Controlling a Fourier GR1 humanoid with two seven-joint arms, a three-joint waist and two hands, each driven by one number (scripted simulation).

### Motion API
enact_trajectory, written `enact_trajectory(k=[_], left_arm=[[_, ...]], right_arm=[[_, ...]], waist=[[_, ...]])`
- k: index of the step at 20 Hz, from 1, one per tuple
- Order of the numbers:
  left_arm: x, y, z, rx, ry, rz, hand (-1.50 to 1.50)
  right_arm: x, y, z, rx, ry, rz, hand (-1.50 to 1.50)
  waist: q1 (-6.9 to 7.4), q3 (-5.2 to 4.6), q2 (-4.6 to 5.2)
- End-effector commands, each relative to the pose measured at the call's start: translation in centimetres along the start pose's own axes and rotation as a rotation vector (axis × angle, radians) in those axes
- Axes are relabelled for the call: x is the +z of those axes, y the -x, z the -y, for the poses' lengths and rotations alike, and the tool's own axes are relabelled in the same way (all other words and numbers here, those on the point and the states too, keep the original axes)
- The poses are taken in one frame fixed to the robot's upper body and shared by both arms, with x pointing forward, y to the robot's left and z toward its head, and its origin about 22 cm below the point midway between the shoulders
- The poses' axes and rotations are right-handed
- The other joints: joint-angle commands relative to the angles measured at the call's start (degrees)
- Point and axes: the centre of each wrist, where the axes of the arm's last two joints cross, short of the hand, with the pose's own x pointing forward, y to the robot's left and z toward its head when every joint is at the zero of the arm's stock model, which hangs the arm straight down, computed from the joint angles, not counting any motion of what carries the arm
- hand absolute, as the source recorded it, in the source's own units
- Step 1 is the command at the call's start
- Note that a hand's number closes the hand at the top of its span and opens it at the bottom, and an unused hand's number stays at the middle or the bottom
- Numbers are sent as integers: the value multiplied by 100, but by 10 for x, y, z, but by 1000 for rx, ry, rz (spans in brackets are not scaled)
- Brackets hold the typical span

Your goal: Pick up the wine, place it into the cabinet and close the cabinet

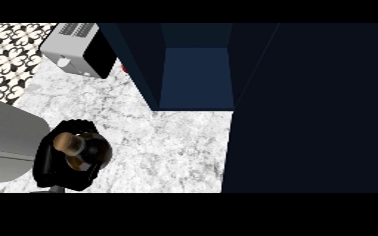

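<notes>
The wine bottle [83,150] shows from above at the lower left: a brown cork top over a dark round body. My left hand [50,162] is curled round it, black fingers wrapping its sides, with the grey forearm coming in from the bottom edge. The bottle is over the marble counter [170,140], left of and nearer than the cabinet. The dark blue cabinet [196,75] stands open at the top middle, its inside bare. Its door [303,110] is swung out and fills the right side. My right hand is out of view.
A silver toaster [77,50] sits at the back left, close to the cabinet's left wall. A small red thing [124,70] peeks out between them. Patterned black-and-white tiles [18,60] line the far left.
</notes>
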Motion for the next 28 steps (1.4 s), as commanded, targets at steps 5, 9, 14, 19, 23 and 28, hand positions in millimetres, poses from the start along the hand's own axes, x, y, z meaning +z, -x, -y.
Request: enact_trajectory(k=[5, 9, 14, 19, 23, 28], left_arm=[[-15, -41, 39, 94, 80, -16, 150], [-32, -74, 70, 65, 93, -6, 150], [-34, -90, 103, 54, 145, -34, 150], [-61, -102, 140, 107, 193, -23, 150], [-69, -112, 171, 175, 184, -30, 150], [-82, -126, 205, 168, 181, -50, 150]], right_arm=[[12, -22, -1, -46, -43, 36, -150], [17, -15, -5, -46, -44, 20, -150], [18, -5, -4, -57, -11, 38, -150], [12, -9, -4, -55, -20, 19, -150], [13, -14, 7, -68, -35, 39, -150], [22, -10, -3, -64, -46, 54, -150]], waist=[[-5, -2, 3], [-14, -1, 2], [-20, 0, 5], [-35, -2, 11], [-45, -1, 12], [-65, 0, 8]])
